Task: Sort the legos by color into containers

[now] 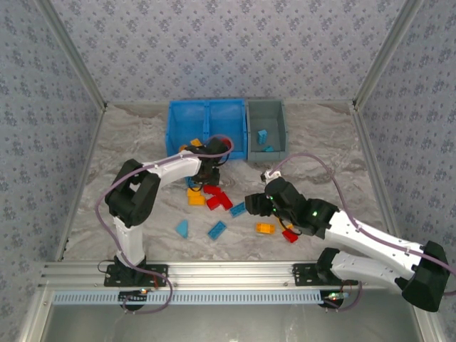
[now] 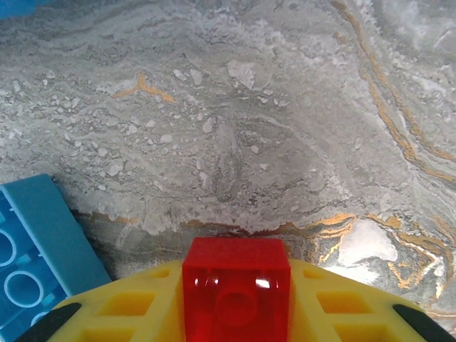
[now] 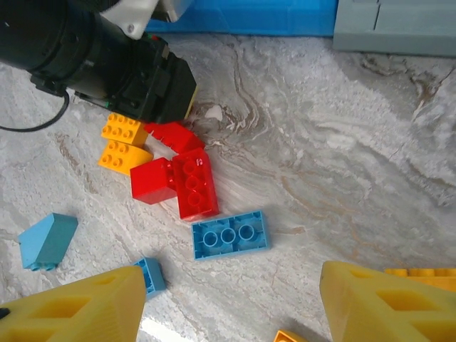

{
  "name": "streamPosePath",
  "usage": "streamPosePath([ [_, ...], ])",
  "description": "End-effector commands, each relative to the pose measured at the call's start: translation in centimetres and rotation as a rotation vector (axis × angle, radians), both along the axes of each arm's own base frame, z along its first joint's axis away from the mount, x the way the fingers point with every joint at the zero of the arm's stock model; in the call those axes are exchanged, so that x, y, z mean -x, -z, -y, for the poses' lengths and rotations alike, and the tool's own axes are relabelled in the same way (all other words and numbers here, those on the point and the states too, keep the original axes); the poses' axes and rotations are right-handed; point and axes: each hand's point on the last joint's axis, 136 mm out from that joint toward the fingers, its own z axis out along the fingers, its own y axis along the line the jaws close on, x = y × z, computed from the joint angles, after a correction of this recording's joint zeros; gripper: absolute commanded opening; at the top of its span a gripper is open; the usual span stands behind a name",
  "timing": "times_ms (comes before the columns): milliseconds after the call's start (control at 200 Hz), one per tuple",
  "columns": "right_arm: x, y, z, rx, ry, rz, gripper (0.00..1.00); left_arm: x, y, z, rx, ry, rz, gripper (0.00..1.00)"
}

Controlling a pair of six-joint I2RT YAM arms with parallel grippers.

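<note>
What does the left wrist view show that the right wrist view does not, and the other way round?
Left wrist view: a red brick close up, clamped in the left gripper, with a light blue brick on its left. Right wrist view: the left arm's black wrist above orange bricks and three red bricks, a flat blue brick, a blue wedge, the blue bin, the grey bin, and the open right gripper. Both: the marbled table and yellow fingers at the bottom edge.

The left arm (image 1: 132, 239) and right arm (image 1: 356, 231) have white links and black joints; a mauve cable (image 1: 306, 155) loops along each. Their fingers (image 3: 78, 306) are ribbed yellow plastic
</note>
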Motion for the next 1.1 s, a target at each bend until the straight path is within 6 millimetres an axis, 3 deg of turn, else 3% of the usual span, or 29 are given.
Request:
streamPosePath([
  [0,-0.9,-4.4,1.1,-0.003,0.033,0.119,0.68,-1.3,-5.6,2.7,0.073,0.043,0.108,0.36],
  [105,-2.2,-6.9,1.7,0.008,0.066,0.196,0.70,-3.1,-8.8,4.9,0.151,0.058,0.164,0.36],
  [235,-4.4,-8.7,1.9,0.016,0.114,0.221,0.70,-5.6,-10.3,6.6,0.198,0.068,0.171,0.36],
  [435,-6.1,-10.2,1.2,0.004,0.135,0.234,0.70,-10.5,-9.9,8.6,0.321,0.032,0.161,0.36],
  [485,-6.3,-10.2,1.0,0.002,0.137,0.233,0.69,-11.4,-9.0,8.7,0.342,0.016,0.139,0.36],
  [620,-6.5,-9.8,0.9,0.007,0.137,0.222,0.69,-14.1,-9.2,10.1,0.437,0.004,0.147,0.38],
  [810,-6.3,-8.7,1.0,0.014,0.141,0.197,0.69,-14.4,-8.0,11.0,0.475,0.008,0.112,0.44],
  [924,-6.2,-7.8,1.1,0.021,0.144,0.176,0.70,-14.0,-8.1,10.5,0.465,-0.001,0.107,0.56],
  [1094,-6.0,-7.2,1.6,0.041,0.154,0.161,0.70,-13.3,-11.1,9.3,0.466,-0.010,0.166,0.61],
])
